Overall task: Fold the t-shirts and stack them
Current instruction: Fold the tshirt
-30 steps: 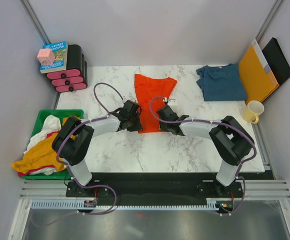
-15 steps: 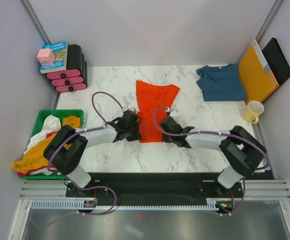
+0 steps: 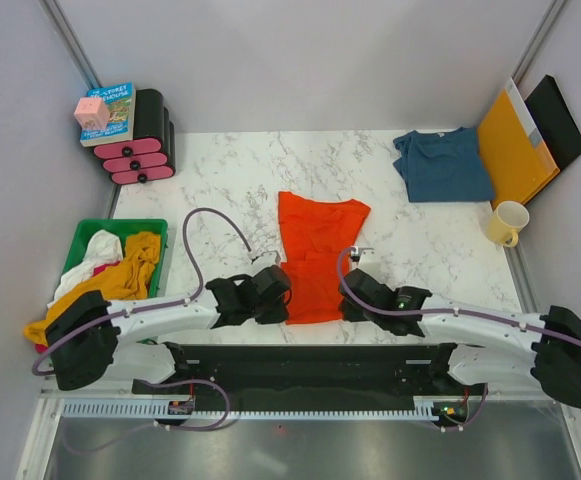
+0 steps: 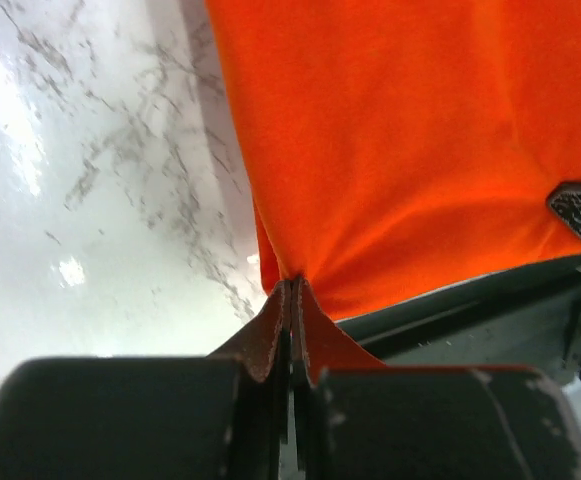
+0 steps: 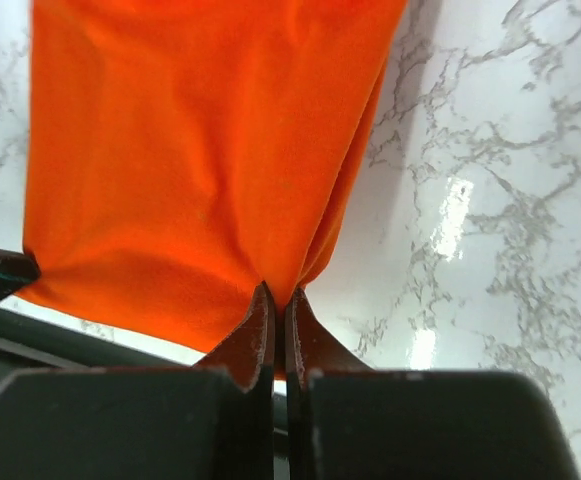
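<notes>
A: Where is the orange-red t-shirt [image 3: 315,250]?

B: In the middle of the marble table [image 3: 220,180], lying lengthwise. Its near hem sits right at the front edge, just beside the black base plate [image 3: 310,358]. The dark teal t-shirt [image 3: 442,165] lies well apart at the far right, next to the orange-yellow envelope [image 3: 515,140].

A: And the grippers?

B: Both are clenched on cloth. The left gripper [image 4: 291,290] pinches the near left corner of the hem, and the right gripper [image 5: 275,295] pinches the near right corner. In each wrist view the jaws are pressed together, with orange fabric puckering out from the tips.

A: What step do you take this to be?

B: I judge it to be a pull, drawing the shirt by its hem toward the near table edge. The teal shirt looks already folded, so the task seems under way.

A: How should it be done well?

B: Draw the 2 corners together at equal height, with a little outward tension, so the wrinkles fanning from each pinch flatten. Set the hem down square at the near edge, and open the jaws only once the cloth rests there. Too long a pull toward the bases would likely draw the hem off the table edge.
</notes>
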{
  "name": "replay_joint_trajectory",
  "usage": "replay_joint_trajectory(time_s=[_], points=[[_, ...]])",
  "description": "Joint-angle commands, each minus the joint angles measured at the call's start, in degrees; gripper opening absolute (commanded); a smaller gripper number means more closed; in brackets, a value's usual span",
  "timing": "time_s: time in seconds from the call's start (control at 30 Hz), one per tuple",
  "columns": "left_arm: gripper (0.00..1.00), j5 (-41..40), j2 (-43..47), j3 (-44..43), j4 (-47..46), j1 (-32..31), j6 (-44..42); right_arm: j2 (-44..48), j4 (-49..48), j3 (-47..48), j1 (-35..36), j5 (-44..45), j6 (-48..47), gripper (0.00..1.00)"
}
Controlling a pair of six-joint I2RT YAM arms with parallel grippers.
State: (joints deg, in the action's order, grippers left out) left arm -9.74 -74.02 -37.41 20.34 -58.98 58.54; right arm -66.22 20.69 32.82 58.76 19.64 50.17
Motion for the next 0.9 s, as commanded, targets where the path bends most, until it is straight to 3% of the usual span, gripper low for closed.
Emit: replay_joint_trajectory(time_s=[0.0,0.47,0.6,0.77,0.87], points=[[0.02,-7.7,4.8,-2.9,7.9,-3.7,6.7,6.2,7.9,3.6,0.5,5.5,1.2,0.0],[0.02,-13.7,3.9,-10.9,11.2,-3.9,2.8,4.3,9.3,8.8,0.5,7.3,-1.7,0.0],[0.34,-11.7,1.4,-11.5,12.2,-4.0,2.6,4.3,9.0,8.3,0.5,6.8,-1.6,0.0],[0.53,-10.7,2.6,-7.9,12.0,-4.5,6.7,4.5,9.0,7.3,0.5,6.6,-1.2,0.0],[0.56,-10.0,3.0,-6.5,11.1,-4.7,7.0,4.3,8.8,6.6,0.6,6.4,-1.1,0.0]])
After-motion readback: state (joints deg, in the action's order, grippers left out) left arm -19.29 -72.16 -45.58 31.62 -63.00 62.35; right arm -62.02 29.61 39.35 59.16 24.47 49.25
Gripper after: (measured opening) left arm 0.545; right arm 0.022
